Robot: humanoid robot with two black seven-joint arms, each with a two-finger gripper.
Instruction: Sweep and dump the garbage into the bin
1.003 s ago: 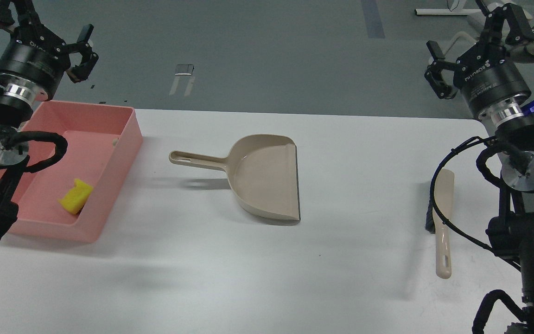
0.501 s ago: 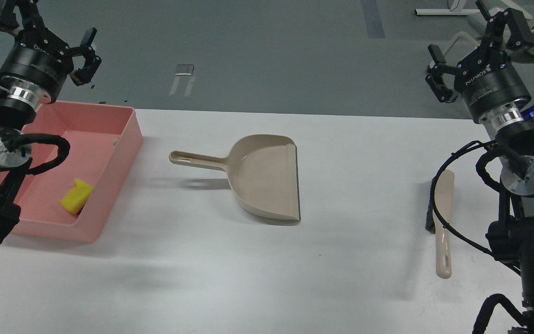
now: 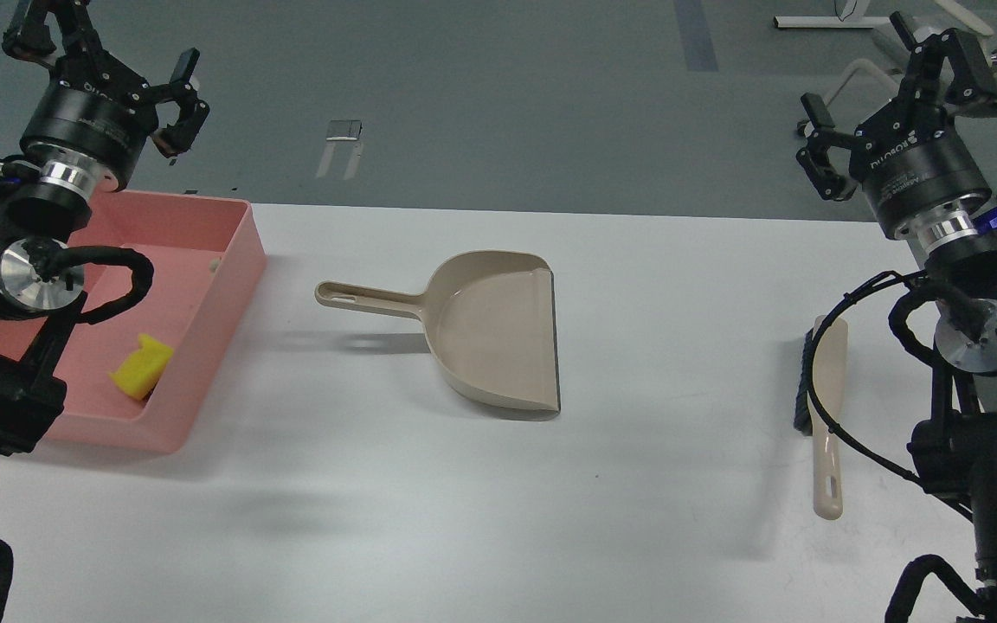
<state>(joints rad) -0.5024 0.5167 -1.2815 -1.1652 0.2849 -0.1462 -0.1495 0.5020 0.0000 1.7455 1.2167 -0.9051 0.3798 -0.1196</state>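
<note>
The pink bin [image 3: 220,279] sits at the table's left. A yellow notched foam block [image 3: 140,367] lies inside it near the front wall. The bread slice is hidden or out of view. My left gripper [image 3: 109,73] is open and empty, raised above the bin's far left corner. My right gripper [image 3: 892,82] is open and empty, raised above the table's far right edge. A beige dustpan [image 3: 490,329] lies empty in the middle of the table, handle pointing left. A beige brush [image 3: 823,407] with dark bristles lies at the right, partly behind my right arm's cable.
The white table [image 3: 464,502] ends at a far edge just behind the bin and dustpan, with grey floor beyond. My left arm covers the bin's left part. A white chair base stands at the far right.
My left gripper has moved a little right and down above the bin. My right arm has shifted slightly down. Dustpan, brush and foam block have not moved.
</note>
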